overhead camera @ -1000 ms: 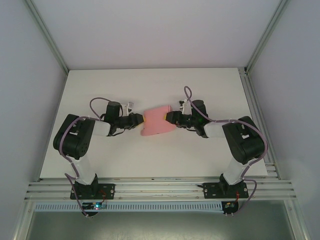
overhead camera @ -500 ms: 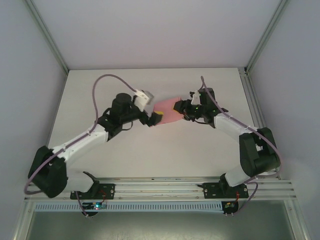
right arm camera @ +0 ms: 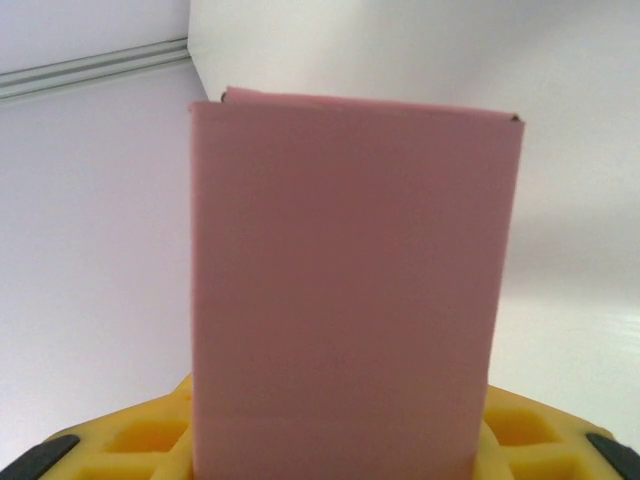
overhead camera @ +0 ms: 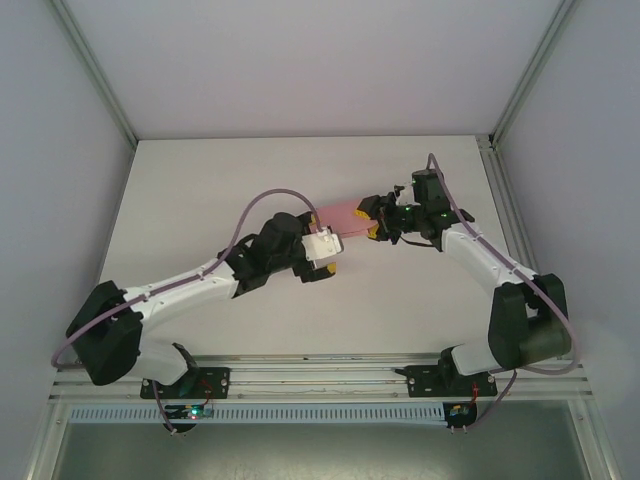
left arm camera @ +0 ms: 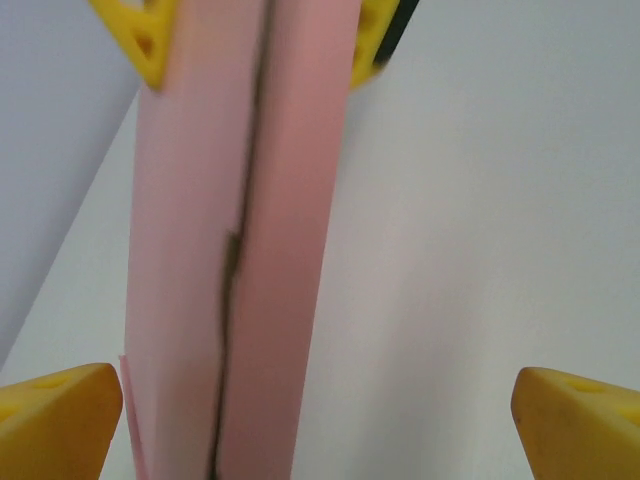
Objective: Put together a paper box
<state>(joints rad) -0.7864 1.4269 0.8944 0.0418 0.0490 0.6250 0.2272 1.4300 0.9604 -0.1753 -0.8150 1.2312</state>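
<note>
From above, my right gripper (overhead camera: 372, 212) pinches the pink paper box (overhead camera: 340, 213) near mid-table (overhead camera: 200, 180); the box's near end hides behind my left wrist camera (overhead camera: 322, 245). Left wrist: my left gripper (left arm camera: 315, 425) is spread wide and the box sits edge-on, cut off below. Right wrist: the box covers my pinching pads.

Your top camera looked down over the whole table (overhead camera: 300, 180) from its near edge. Your wrist cameras faced the paper box (overhead camera: 342, 213) close up from opposite ends; every view shared it.

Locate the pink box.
Top view, mid-frame: the box is gripped by the right pincer, with the open left pincer at its other end.
</note>
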